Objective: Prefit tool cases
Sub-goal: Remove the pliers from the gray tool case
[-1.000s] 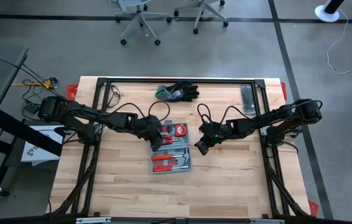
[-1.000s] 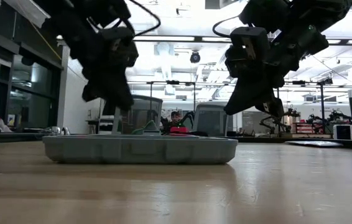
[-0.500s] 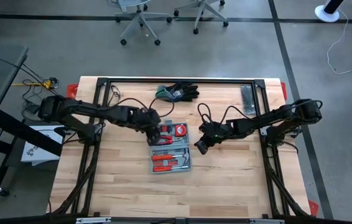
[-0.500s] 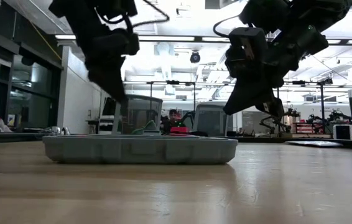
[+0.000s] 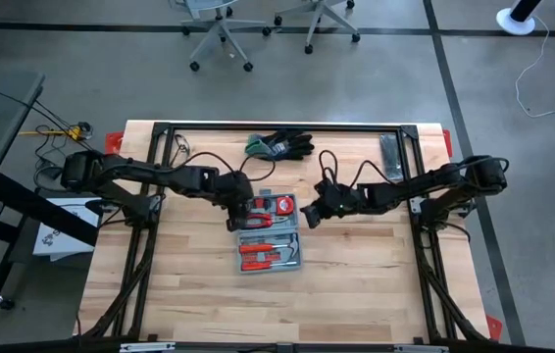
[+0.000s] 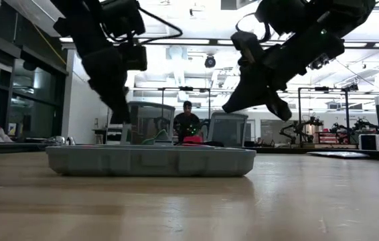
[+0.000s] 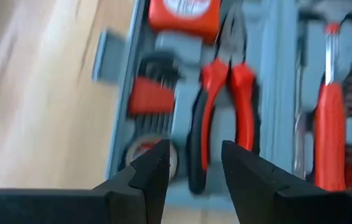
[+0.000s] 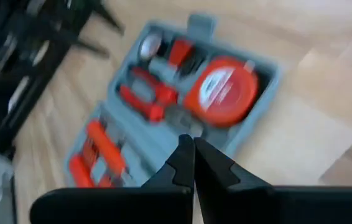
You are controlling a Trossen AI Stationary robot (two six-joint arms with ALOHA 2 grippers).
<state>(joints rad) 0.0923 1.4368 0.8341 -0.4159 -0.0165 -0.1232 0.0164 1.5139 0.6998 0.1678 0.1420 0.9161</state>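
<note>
The grey-blue tool case (image 5: pixel 270 231) lies open and flat on the table's middle, with red-handled tools in its recesses. In the low view the tool case (image 6: pixel 150 161) rests on its flat underside. My left gripper (image 5: pixel 234 218) hangs open just above the case's left edge, and in its wrist view my left gripper (image 7: pixel 194 171) has the red-handled pliers (image 7: pixel 219 106) below the gap. My right gripper (image 5: pixel 307 216) is shut and slants down over the case's far right corner. In its wrist view my right gripper (image 8: pixel 193 155) points at the red tape measure (image 8: pixel 219 90).
Black-and-green gloves (image 5: pixel 279 145) lie at the far edge, and a narrow dark flat bar (image 5: pixel 392 157) lies at the far right. A black frame rail (image 5: pixel 277 126) runs round the table top. A person (image 6: pixel 187 124) stands in the room behind.
My left gripper has rolled about its own axis and shifted slightly toward the table's left, staying above the case's left edge. My right gripper has swung from beside the case's right side toward its far right corner, and its fingers now slant toward the case. The case has not moved.
</note>
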